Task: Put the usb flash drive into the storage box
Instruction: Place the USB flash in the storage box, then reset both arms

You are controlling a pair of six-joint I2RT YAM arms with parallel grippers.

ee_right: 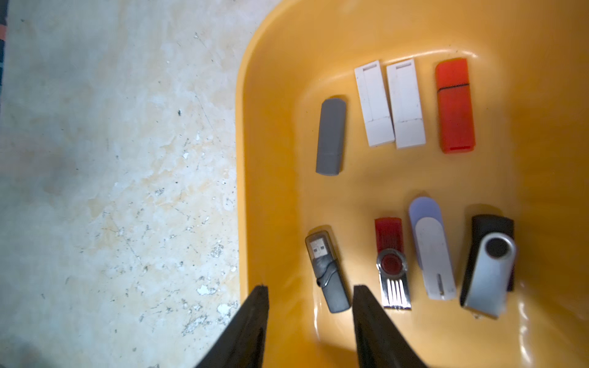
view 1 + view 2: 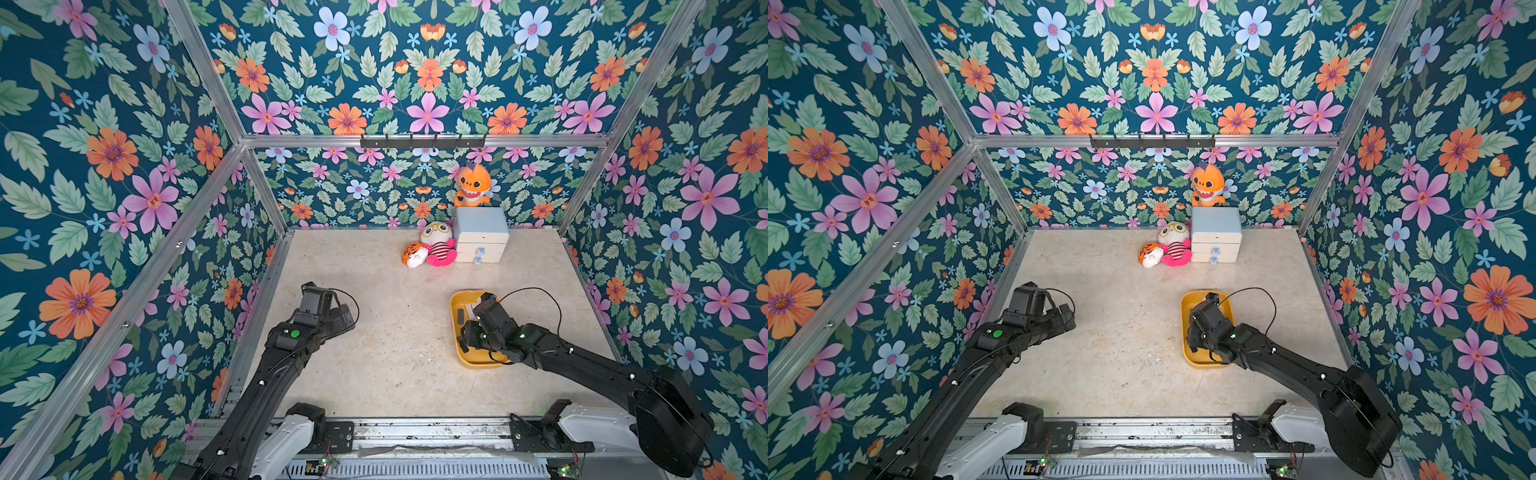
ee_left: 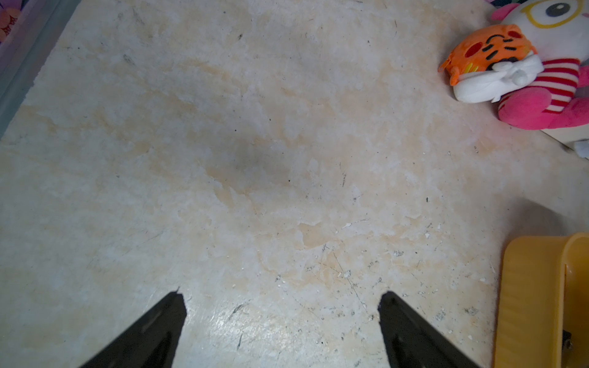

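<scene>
Right end effector (image 1: 310,288) hung half-open, empty; a sloppy lift might've flicked the dark flash drive (image 1: 328,270) just ahead from the storage box (image 1: 251,159).

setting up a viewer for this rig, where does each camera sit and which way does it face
Top views: high over the table's near edge, looking down and toward the back wall; left arm and right arm show.
Left wrist: low over the table, facing the toys; tips of the open left gripper show.
Right wrist: just above the tray, looking down on eight drives; tips of the open right gripper show.
Shared: tray in all views; toys in top and left wrist views.
</scene>
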